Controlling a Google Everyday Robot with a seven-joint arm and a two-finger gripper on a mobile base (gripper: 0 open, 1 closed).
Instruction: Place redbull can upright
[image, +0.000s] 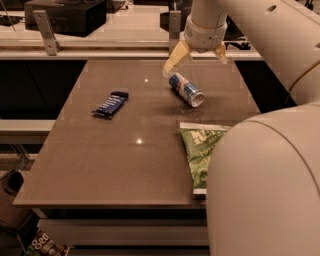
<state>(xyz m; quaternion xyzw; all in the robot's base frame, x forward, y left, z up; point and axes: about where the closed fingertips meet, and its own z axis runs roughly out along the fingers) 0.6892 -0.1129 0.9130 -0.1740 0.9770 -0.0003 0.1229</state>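
The redbull can (186, 89) lies on its side on the brown table (100, 160), toward the far right, its silver end pointing to the front right. My gripper (196, 57) hangs just above and behind the can. It is open, with one tan finger (175, 57) left of the can's far end and the other finger (220, 52) to the right. It does not touch the can.
A flat dark-blue snack bar wrapper (110, 104) lies at the table's left middle. A green chip bag (202, 151) lies at the front right, partly hidden by my white arm (265, 180). A rail and a dark box (65, 15) stand behind the table.
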